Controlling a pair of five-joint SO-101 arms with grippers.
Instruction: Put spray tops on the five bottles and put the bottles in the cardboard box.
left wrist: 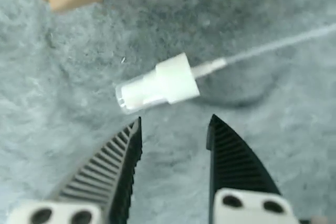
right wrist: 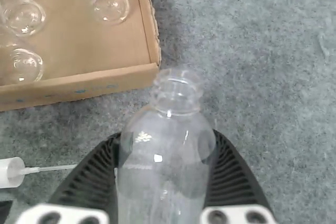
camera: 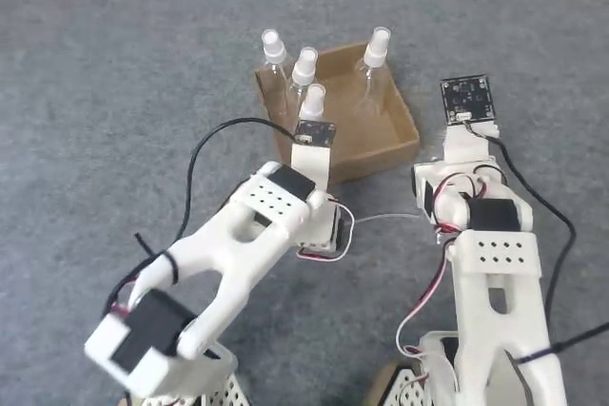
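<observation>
Left tool [left wrist: 176, 120] hangs released over a white plastic spray top [left wrist: 163, 83]; right tool [right wrist: 168, 141] grips a clear, uncapped plastic bottle [right wrist: 176, 98].

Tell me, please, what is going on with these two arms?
Two robot arms are capping spray bottles and boxing them. Four capped bottles stand in the cardboard box. The right arm's fingers are shut on the fifth bottle, which has no top yet. The left arm's fingers are open, close to the last spray top, which lies on its side on the grey carpet, not yet gripped.
</observation>
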